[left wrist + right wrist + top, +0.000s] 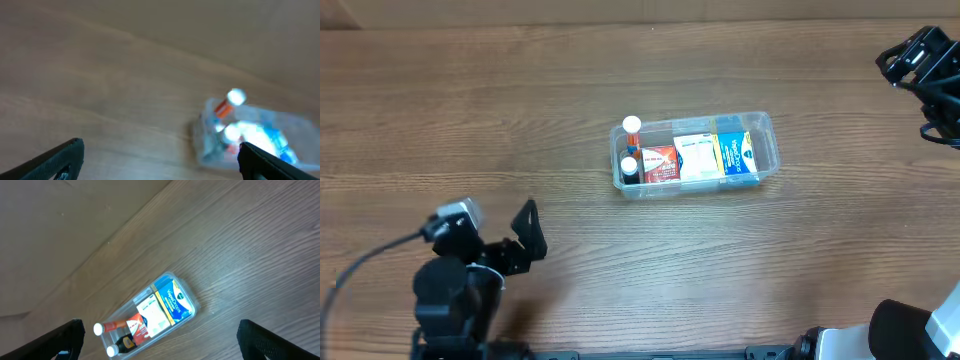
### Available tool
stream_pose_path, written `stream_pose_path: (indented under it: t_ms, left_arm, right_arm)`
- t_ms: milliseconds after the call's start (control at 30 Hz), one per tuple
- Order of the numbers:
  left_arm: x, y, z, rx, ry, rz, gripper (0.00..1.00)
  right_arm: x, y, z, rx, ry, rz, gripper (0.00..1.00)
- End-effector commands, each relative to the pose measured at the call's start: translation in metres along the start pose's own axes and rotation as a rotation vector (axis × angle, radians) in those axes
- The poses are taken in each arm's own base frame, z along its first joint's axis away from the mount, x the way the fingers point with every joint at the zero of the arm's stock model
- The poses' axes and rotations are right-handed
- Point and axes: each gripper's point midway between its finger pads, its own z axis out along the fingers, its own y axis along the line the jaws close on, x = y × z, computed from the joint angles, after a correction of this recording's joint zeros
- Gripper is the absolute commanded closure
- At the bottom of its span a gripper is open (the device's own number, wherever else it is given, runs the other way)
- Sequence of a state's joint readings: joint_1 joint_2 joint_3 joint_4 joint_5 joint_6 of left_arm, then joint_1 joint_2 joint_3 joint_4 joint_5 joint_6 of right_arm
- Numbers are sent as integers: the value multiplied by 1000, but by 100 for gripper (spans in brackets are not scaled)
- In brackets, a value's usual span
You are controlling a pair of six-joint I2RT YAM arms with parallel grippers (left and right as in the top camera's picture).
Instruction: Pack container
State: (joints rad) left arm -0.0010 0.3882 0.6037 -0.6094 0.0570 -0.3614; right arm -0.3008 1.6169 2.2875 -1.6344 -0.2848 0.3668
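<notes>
Container (772,148) sits on the table (520,120), a little right of centre in the overhead view, long side running left to right, well apart from both arms. It already holds a blue box (737,155) at its right end, a white box (698,157) beside that, a red box (659,163) next, and two white-capped items at the left end: an orange tube (633,128) and a dark bottle (629,167).

I judge the tub to be thin clear plastic; light even when loaded, slick on the wood, with walls that will likely bow under a hard squeeze. I would pinch the rim at a short end wall, or over a long wall where a box backs it, and close gently; a nudge could slide the whole thing or topple the tube.

Left gripper (161,145) is empty, its jaws wide apart, well above the table's near left; right gripper (161,325) is also empty with jaws wide apart, high over the far right.

Only the overhead view shows both arms and the packing order. The right wrist view gives the sharpest look, with the tub on a diagonal and the printing on the blue box visible, though I cannot read it. The left wrist view is blurred, but from its slanted angle I see the tube leaning up past the rim; that height does not show from above.
</notes>
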Motion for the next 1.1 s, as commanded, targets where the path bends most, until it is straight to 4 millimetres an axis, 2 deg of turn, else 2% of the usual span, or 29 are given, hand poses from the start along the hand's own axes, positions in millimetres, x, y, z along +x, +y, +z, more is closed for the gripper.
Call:
stream_pose_path:
  t_ms: [0, 167, 367, 1067]
  left_arm:
    - [44, 7, 17, 76, 7, 5, 0]
    - [75, 20, 37, 90, -24, -91, 0]
    - [99, 30, 48, 85, -7, -201, 0]
    - [98, 29, 48, 87, -11, -199, 0]
  right_arm:
    - [-1, 1, -3, -8, -10, 3, 0]
    - [-1, 1, -3, -8, -10, 3, 0]
    - [-1, 1, -3, -8, -10, 3, 0]
    - [-1, 1, -3, -8, -10, 3, 0]
